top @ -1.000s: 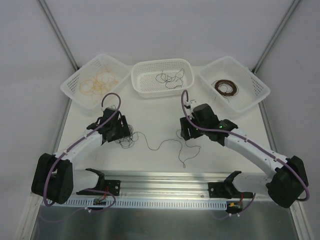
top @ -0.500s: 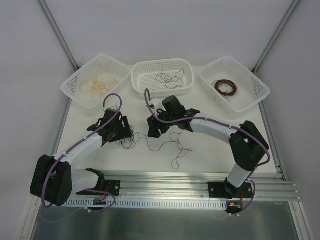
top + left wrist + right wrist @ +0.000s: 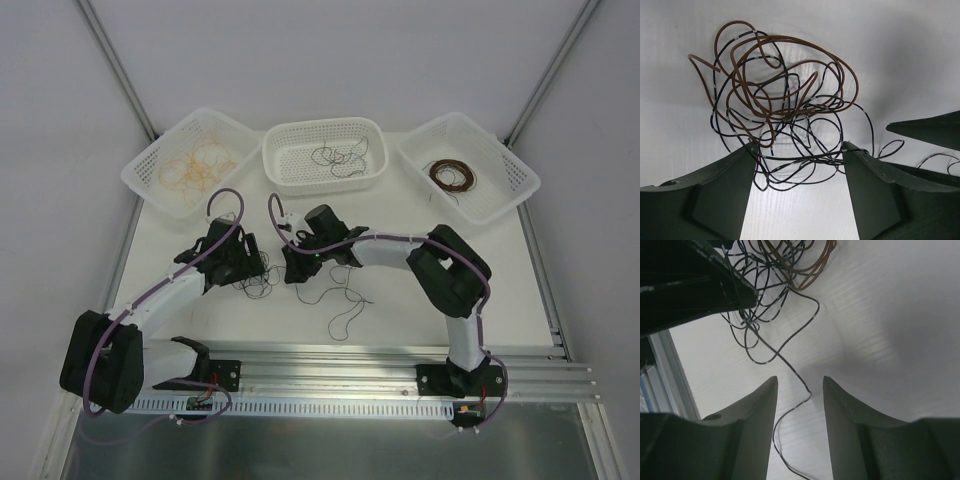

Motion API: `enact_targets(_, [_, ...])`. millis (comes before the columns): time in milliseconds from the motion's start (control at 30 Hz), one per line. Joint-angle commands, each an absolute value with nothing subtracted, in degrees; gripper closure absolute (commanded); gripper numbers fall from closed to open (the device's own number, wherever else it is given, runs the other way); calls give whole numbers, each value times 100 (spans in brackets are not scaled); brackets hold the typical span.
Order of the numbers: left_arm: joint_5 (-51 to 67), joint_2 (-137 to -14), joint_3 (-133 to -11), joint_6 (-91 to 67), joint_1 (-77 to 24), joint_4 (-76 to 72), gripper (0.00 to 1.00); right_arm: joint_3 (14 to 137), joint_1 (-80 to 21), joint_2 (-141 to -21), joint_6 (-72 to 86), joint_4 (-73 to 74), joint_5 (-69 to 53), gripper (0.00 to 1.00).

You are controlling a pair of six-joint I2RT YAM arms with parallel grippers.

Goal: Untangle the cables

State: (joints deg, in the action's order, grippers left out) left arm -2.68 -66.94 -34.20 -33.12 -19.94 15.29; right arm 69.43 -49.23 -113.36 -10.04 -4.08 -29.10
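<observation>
The cables (image 3: 780, 115) are seen knotted in one clump on the counter (image 3: 390, 310) between the two arms, brown and black hair-thin wires looped through each other. The left gripper (image 3: 798, 147) is open wide; its fingers straddle the clump's lower loops and nothing is pinched. The right gripper (image 3: 800, 382) is partly open, with one black strand (image 3: 790, 369) run through the gap, not clamped. The wires are judged near weightless, springy and slippery, easily dragged as one clump. Hold is best taken on the free black strand just outside the knot, with the clump pinned by the left fingers. Slip-out is likely.
</observation>
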Motion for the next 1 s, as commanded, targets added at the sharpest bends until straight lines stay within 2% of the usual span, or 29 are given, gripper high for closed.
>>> enact_targets(0, [-123, -6644, -3384, -3375, -2057, 1433, 31, 7286, -4939, -11434, -958, -888, -2962, 56])
enact_targets(67, [-97, -6680, -3392, -3393, -2057, 1415, 31, 7321, -4939, -11478, -967, -905, -2979, 61])
enact_targets(167, [-140, -6750, -3401, -3401, -2065, 1397, 31, 7313, -4939, -11417, -975, -897, -3085, 82])
enact_targets(200, [-175, -6776, -3401, -3401, -2065, 1389, 31, 7286, -4931, -11330, -984, -879, -3146, 94])
enact_targets(233, [-211, -6846, -3410, -3393, -2065, 1389, 31, 7156, -4939, -11216, -1002, -879, -3164, 99])
enact_targets(667, [-808, -8129, -3902, -3296, -2057, 1397, 32, 6917, -5054, -8334, -1748, 509, -3033, 99])
enact_targets(967, [-993, -8200, -3946, -3217, -2022, 1441, 32, 7119, -4949, -6646, -2109, 1274, -1838, 99])
